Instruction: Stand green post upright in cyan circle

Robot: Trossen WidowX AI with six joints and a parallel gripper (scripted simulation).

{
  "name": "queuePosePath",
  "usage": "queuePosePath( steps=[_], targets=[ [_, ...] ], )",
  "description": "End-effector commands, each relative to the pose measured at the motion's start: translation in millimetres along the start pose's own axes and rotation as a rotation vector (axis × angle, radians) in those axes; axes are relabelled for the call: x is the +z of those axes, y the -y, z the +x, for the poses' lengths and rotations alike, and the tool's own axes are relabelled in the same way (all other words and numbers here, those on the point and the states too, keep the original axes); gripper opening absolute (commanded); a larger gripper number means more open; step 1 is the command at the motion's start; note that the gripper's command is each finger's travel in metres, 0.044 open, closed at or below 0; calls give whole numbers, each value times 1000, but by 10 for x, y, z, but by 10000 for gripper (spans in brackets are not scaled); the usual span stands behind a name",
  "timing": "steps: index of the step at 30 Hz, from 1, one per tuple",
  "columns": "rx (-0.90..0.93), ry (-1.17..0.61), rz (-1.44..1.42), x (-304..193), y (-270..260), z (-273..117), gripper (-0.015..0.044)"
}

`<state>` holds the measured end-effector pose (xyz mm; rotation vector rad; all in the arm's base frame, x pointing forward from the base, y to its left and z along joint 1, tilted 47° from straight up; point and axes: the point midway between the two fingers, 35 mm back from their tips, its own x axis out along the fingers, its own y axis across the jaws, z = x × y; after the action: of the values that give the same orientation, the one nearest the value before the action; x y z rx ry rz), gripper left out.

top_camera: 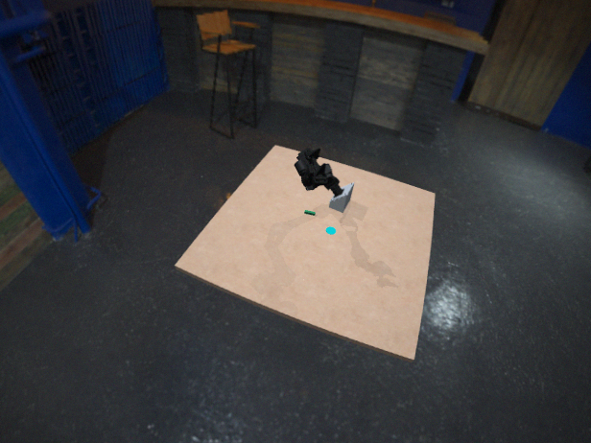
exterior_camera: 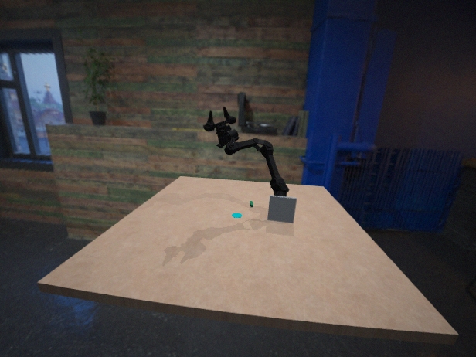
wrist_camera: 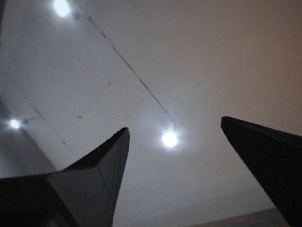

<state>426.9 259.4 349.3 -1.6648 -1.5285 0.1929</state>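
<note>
Beneath a raised black arm (top_camera: 312, 174) (exterior_camera: 269, 160), 1 green post (top_camera: 310, 212) (exterior_camera: 251, 203) lay on its side on a pale bench (top_camera: 288, 249) (exterior_camera: 232, 278), well below and apart from the jaws (exterior_camera: 217, 110). Near the post was 1 flat cyan circle (top_camera: 331, 230) (exterior_camera: 236, 215), with nothing standing between them. Beside both rose 1 grey slanted block (top_camera: 341, 201) (exterior_camera: 282, 209) at the arm's foot. The jaws pointed upward, their 2 tips wide apart, holding and touching nothing; ceiling lights (wrist_camera: 169, 139) showed between and beyond them.
</note>
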Motion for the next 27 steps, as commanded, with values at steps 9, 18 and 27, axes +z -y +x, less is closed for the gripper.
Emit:
queuePosePath(
  steps=[9, 18, 27],
  targets=[
    [299, -299, 843, -175, -559, -238, 233],
    [537, -940, 1664, 24, -1127, -980, 233],
    [520, -1865, 2047, 518, -1212, -2039, 233]
  ],
)
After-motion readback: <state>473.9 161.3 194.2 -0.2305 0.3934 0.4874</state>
